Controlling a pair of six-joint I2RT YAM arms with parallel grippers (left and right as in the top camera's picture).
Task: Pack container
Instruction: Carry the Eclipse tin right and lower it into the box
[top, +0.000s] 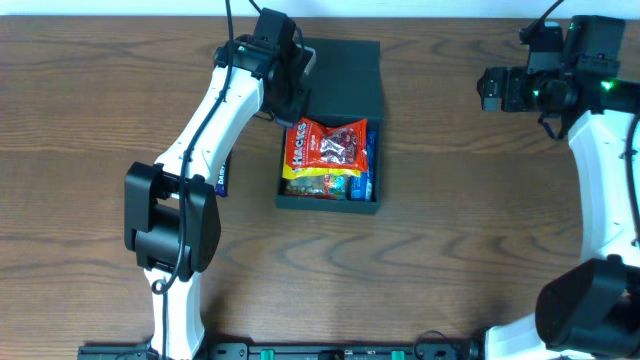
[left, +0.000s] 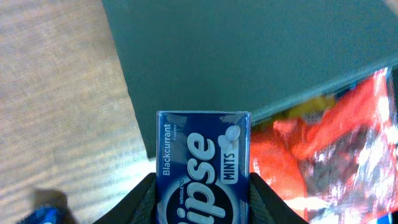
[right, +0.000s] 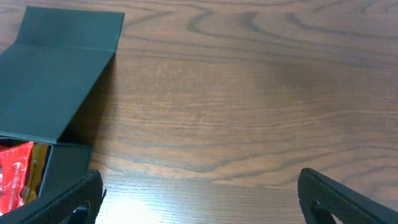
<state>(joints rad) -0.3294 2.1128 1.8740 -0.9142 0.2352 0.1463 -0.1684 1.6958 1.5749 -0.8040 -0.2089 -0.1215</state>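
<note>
The dark teal container (top: 352, 202) lies open mid-table, its flap lid (top: 345, 80) folded back flat. Inside are a red snack packet (top: 325, 146) and other packets. My left gripper (top: 292, 92) hovers over the lid's left edge and is shut on a blue Eclipse mints tin (left: 203, 168), seen in the left wrist view above the lid (left: 249, 56) and next to the red packet (left: 323, 149). My right gripper (right: 199, 202) is open and empty over bare wood at the far right (top: 500, 88). The container (right: 56, 93) lies to its left.
A blue packet (top: 222, 172) lies on the table left of the container, partly under my left arm; it shows in the corner of the left wrist view (left: 43, 214). The wooden table (top: 450, 220) spreads around.
</note>
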